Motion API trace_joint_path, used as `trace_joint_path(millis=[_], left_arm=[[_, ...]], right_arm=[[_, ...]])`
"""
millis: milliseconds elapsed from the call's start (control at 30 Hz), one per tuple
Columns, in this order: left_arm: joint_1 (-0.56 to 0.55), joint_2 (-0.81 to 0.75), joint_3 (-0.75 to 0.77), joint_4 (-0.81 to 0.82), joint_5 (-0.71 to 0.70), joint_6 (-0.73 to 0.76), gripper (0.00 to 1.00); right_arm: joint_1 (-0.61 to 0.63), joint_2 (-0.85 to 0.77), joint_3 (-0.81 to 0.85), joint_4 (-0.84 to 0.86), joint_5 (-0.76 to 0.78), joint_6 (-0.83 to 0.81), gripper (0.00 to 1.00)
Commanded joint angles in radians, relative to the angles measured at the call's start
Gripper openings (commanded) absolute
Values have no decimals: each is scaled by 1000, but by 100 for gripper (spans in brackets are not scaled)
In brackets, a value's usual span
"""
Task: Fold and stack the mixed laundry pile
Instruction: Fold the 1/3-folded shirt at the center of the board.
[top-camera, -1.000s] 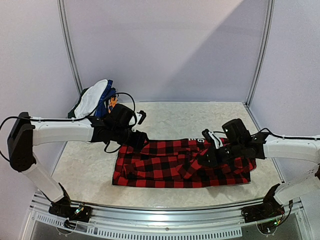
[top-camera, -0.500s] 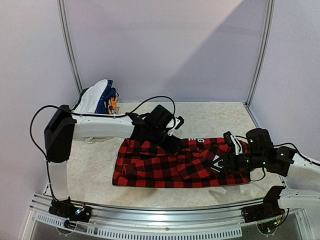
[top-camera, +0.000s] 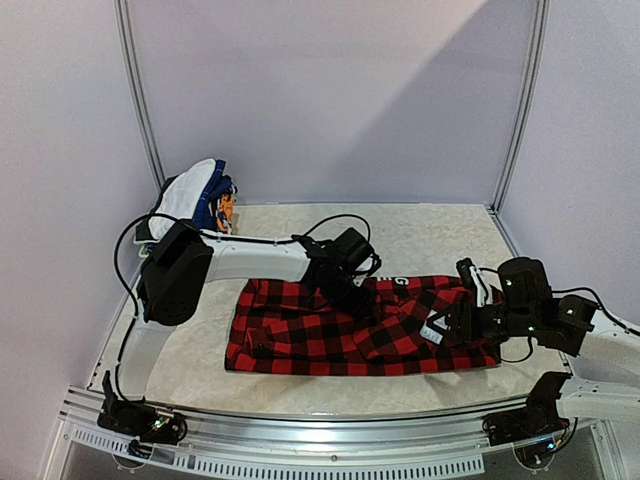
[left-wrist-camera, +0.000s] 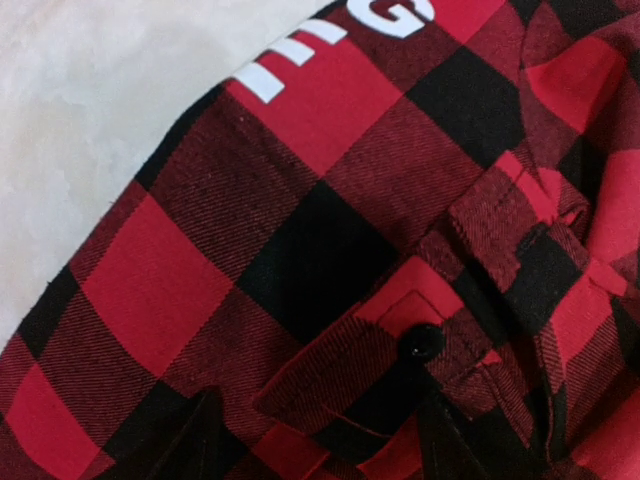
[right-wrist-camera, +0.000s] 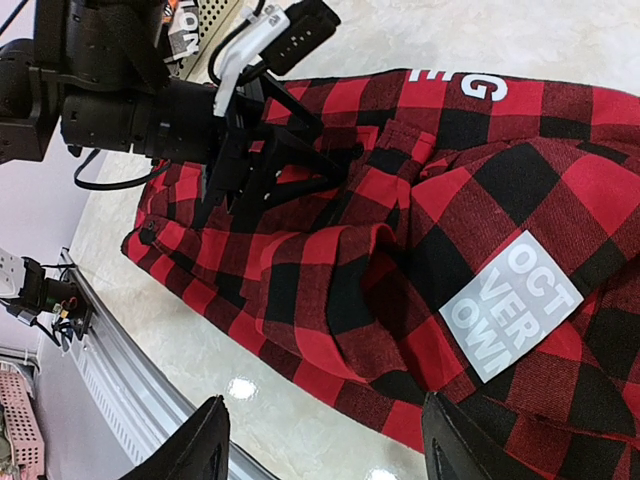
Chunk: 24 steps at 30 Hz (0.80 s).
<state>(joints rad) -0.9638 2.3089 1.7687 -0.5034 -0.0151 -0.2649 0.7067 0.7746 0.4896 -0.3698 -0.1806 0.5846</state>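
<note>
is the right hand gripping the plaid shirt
No, the right hand has its fingers wide apart over the plaid shirt, pinching nothing.

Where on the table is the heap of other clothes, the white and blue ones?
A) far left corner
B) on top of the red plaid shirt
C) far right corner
A: the heap of clothes sits bunched in the far left corner, well apart from the plaid shirt, which lies spread out near the front.
</note>
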Motion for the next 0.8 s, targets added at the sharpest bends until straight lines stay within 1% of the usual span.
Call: trace_joint_path(millis=[0, 267, 300, 333, 467, 600, 667, 700, 767], left_arm=[[-12, 31, 44, -28, 7, -21, 65], [-24, 23, 36, 20, 65, -21, 34], [-25, 23, 38, 24, 70, -22, 32], [-28, 22, 39, 25, 72, -23, 26], [-39, 0, 29, 34, 64, -26, 12], [-55, -49, -1, 51, 51, -32, 5], [-64, -92, -37, 67, 37, -41, 2], [-69, -115, -59, 84, 30, -50, 0], [-78, -183, -112, 118, 19, -80, 0]], right_arm=[[4, 6, 0, -10, 31, -28, 67], [4, 12, -10, 0, 48, -37, 66], [4, 13, -11, 2, 48, -39, 66], [4, 14, -12, 4, 50, -39, 66], [3, 14, -13, 2, 61, -40, 66], [4, 8, -6, -8, 113, -36, 66], [4, -1, 3, -26, 170, -20, 66], [4, -11, 6, -35, 231, -10, 66], [4, -32, 7, -38, 306, 12, 66]])
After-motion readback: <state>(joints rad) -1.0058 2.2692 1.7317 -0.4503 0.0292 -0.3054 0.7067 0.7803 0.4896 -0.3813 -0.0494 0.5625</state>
